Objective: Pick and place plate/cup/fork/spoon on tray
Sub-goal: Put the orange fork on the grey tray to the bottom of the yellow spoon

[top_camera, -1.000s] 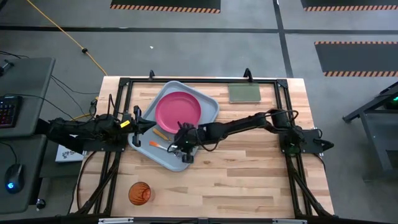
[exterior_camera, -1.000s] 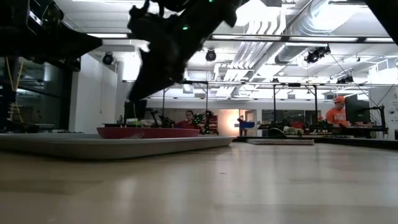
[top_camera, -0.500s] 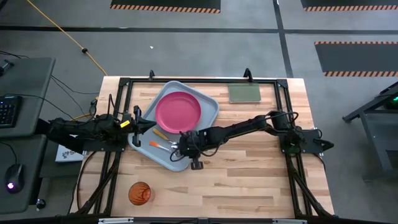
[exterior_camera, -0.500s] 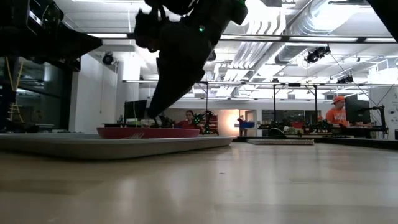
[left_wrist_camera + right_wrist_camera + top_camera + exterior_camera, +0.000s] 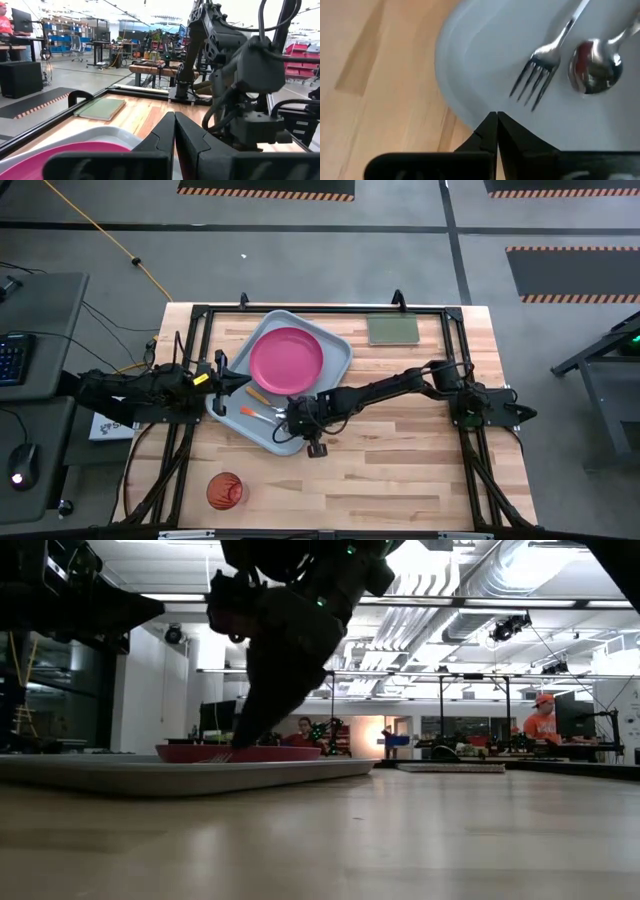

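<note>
The grey-blue tray (image 5: 335, 352) lies slantwise at the table's far left. The pink plate (image 5: 287, 358) lies in it. The fork (image 5: 252, 413) and the spoon (image 5: 260, 396) lie side by side on the tray's near part, and both show in the right wrist view: the fork's tines (image 5: 534, 90) and the spoon's bowl (image 5: 596, 67). The orange cup (image 5: 224, 491) stands on the table near the front left. My right gripper (image 5: 298, 420) is shut, its tips down at the tray's near rim (image 5: 451, 95). My left gripper (image 5: 238, 383) is shut at the tray's left edge. My right gripper points its shut fingertips (image 5: 488, 131) down at the tray's near rim, beside the fork's tines. I cannot tell whether they touch the tray. My left gripper lies level at the tray's left rim (image 5: 117, 134). I cannot tell whether it touches it.
A flat green pad (image 5: 392, 329) lies at the table's far right, inside the black frame (image 5: 455, 340) that runs around the table. Bare wood lies in front of and to the right of the tray. People and benches show in the room behind.
My right gripper has gone down toward the tray's near part and a little toward the table's near edge, tipping steeper. Its tips now stand low by the tray's rim. The fork, spoon, plate and cup have kept still.
</note>
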Robot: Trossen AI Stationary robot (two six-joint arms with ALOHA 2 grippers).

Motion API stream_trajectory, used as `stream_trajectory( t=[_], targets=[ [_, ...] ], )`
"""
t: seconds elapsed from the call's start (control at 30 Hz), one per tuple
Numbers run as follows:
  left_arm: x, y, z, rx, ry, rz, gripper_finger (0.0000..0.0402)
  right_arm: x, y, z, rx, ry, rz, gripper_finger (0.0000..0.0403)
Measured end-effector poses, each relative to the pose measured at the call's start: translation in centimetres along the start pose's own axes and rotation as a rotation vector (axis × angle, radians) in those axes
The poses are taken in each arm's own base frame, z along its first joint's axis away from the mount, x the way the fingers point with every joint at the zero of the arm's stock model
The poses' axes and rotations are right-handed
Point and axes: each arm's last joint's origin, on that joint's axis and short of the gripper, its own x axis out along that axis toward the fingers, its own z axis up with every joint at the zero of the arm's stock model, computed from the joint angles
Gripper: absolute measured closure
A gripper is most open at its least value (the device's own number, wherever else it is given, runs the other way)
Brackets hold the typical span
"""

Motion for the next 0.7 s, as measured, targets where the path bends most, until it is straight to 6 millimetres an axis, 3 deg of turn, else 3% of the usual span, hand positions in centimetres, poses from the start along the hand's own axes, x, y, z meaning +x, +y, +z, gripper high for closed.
stream_trajectory(
  t=[0.7],
  targets=[
    [0.0,0.0,0.0,0.000,0.002,0.000,0.0398,1.4,-0.3,0.5,-0.013,-0.083,-0.028,0.0403]
  ],
)
